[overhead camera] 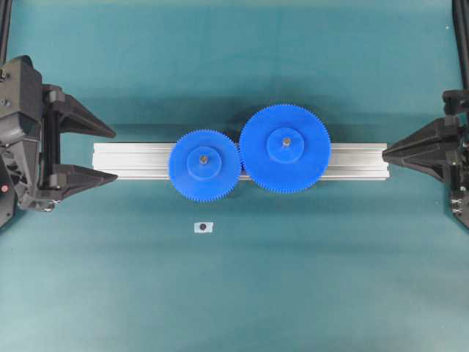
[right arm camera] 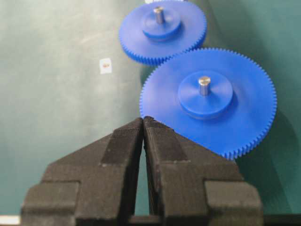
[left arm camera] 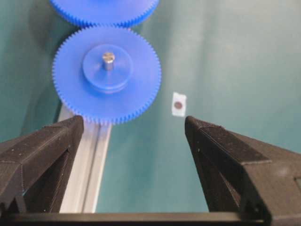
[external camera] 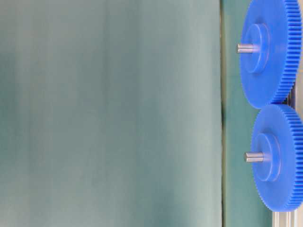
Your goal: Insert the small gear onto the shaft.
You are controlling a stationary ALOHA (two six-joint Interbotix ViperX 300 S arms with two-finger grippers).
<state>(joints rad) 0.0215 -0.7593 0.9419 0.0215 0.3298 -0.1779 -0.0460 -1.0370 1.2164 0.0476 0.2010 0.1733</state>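
The small gear [overhead camera: 204, 167] lies flat on the aluminium rail [overhead camera: 132, 160], and the tip of the grey shaft [overhead camera: 204, 157] pokes up through its hub. Its teeth mesh with the larger blue gear [overhead camera: 293, 165] to its right. From table level the small gear [external camera: 279, 158] shows at a slant and the shaft [external camera: 254, 157] side-on. My left gripper [overhead camera: 114, 155] is open at the rail's left end, apart from the small gear [left arm camera: 107, 75], with nothing between its fingers. My right gripper [overhead camera: 385, 152] is shut and empty at the rail's right end, its tips [right arm camera: 143, 118] just short of the larger gear [right arm camera: 207, 101].
A tiny white tag with a dark dot [overhead camera: 203, 227] lies on the teal mat in front of the rail. Teal mat stretches in front of and behind the rail. Black frame posts stand at the far corners.
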